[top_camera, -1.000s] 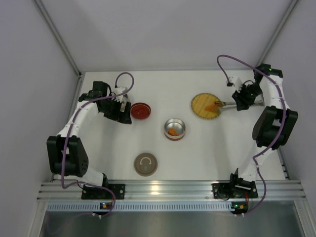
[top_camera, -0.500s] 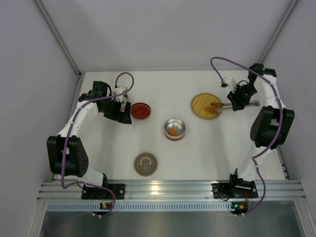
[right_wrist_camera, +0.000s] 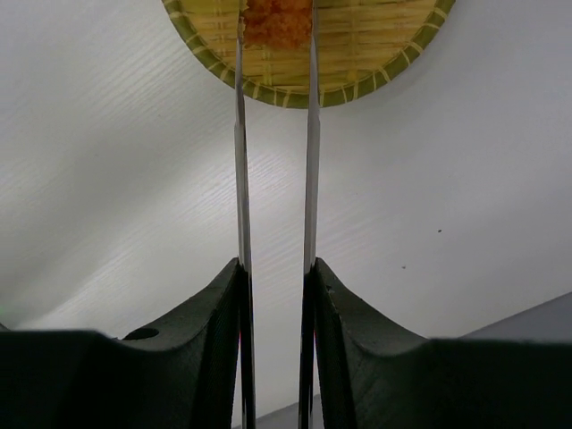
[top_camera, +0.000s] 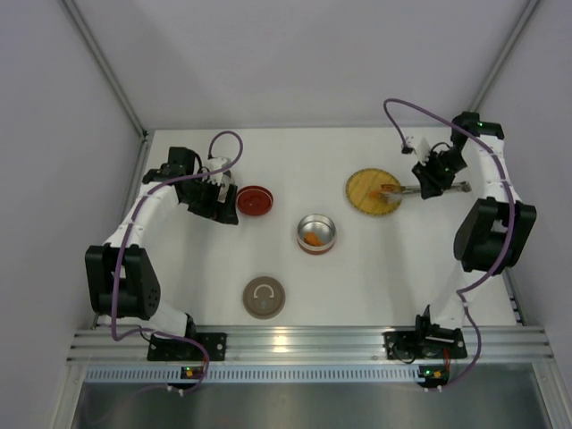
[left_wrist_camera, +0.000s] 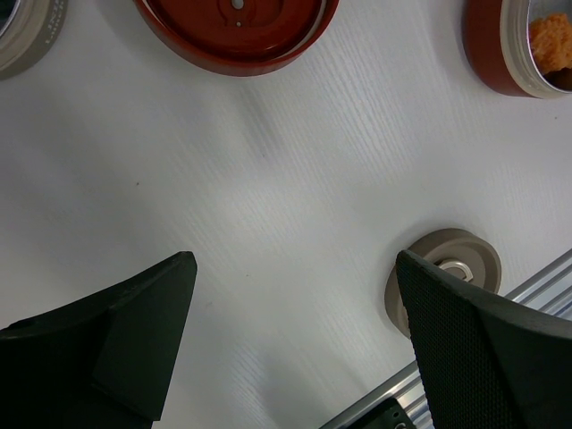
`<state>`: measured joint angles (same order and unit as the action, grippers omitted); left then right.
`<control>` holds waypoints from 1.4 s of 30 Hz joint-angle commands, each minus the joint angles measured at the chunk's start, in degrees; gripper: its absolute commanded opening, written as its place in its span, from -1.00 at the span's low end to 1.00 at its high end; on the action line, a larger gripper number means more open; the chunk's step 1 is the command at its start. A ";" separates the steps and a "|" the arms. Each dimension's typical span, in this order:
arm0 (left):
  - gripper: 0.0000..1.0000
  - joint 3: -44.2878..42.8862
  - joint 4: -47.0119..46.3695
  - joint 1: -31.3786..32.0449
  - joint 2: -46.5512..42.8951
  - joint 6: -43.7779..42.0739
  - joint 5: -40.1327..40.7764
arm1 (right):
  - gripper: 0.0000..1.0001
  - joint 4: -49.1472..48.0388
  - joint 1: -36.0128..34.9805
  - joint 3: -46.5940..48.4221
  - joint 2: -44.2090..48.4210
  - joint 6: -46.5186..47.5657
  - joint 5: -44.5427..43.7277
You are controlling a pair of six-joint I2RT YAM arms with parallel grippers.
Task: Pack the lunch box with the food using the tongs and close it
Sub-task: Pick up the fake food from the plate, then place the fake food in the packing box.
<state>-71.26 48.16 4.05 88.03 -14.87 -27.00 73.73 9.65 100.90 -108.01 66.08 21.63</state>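
White worktop (top_camera: 384, 277) fills a booth of pale grey walls (top_camera: 268, 54), with an aluminium rail (top_camera: 304, 341) along the near edge where both arm bases are bolted.

Closest to that edge, left of the middle, a round grey lid (top_camera: 264, 297) lies flat. Further in, near the middle of the worktop, stands the lunch box (top_camera: 316, 233), a silver tin with a red base, open at the top. A second orange chunk (top_camera: 312, 239) sits inside it.

Toward the far left, a red round piece (top_camera: 254, 200) rests on the worktop, well apart from the lunch box. The left tool (top_camera: 219, 202) hangs just beside it, on its left. In the left wrist view its fingers (left_wrist_camera: 107, 349) stand spread wide with nothing between them, over bare worktop.

Toward the far right lies a round yellow woven plate (top_camera: 374, 191). The right tool (top_camera: 425, 185) reaches in from the right edge and is clamped on the tongs (top_camera: 404, 189), which lie level and point left over the plate. In the right wrist view the two thin silver arms run nearly parallel between the black fingers (right_wrist_camera: 210, 331). The tips sit on either side of an orange chunk (right_wrist_camera: 277, 22) on the plate. They are close against it, but I cannot tell whether it is lifted off the weave.
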 commanded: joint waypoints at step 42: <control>0.96 5.08 -5.36 -0.19 -8.22 0.72 6.00 | -1.00 -32.52 -37.51 -40.87 37.78 -55.36 -9.41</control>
<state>-66.52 44.77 4.05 81.12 -13.50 -21.08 44.62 -26.17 60.27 -72.38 10.85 12.60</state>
